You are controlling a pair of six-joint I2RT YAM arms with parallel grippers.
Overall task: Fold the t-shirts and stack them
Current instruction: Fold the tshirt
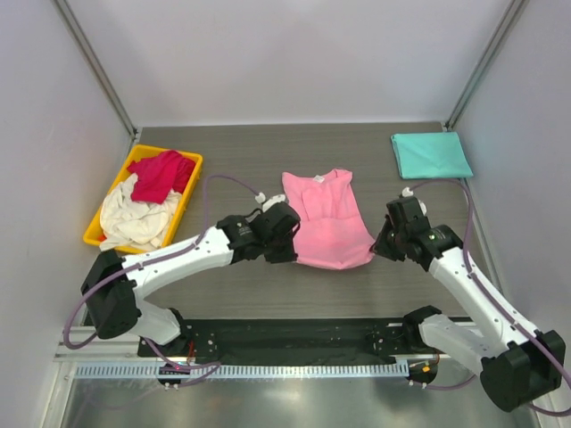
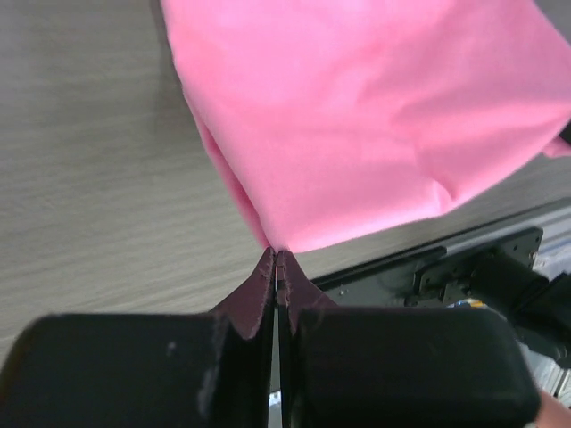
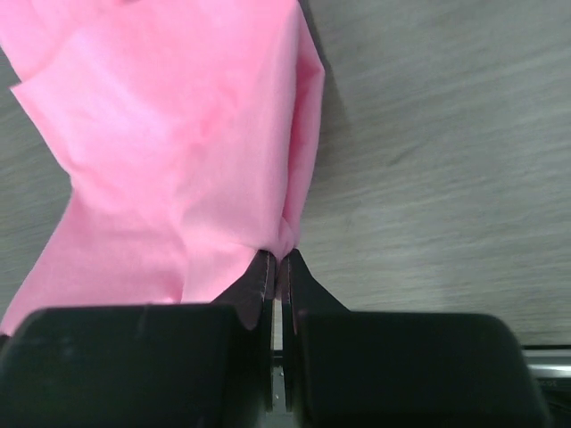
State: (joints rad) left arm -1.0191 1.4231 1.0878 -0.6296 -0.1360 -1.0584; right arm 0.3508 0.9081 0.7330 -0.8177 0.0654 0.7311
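Four plain-coloured shirts.
pink t-shirt point(image 1: 326, 218), teal t-shirt point(image 1: 431, 154), crimson t-shirt point(image 1: 161, 174), cream t-shirt point(image 1: 134, 220); yellow bin point(image 1: 190, 189); grey woodgrain counter point(image 1: 250, 160).

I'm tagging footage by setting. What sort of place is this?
Likely a robotics lab cell: plain white walls box in a table, left arm and right arm are bolted at its near edge, and a yellow bin holds t-shirts.

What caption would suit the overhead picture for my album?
Left fingers and right fingers pinch near corners of the pink t-shirt.
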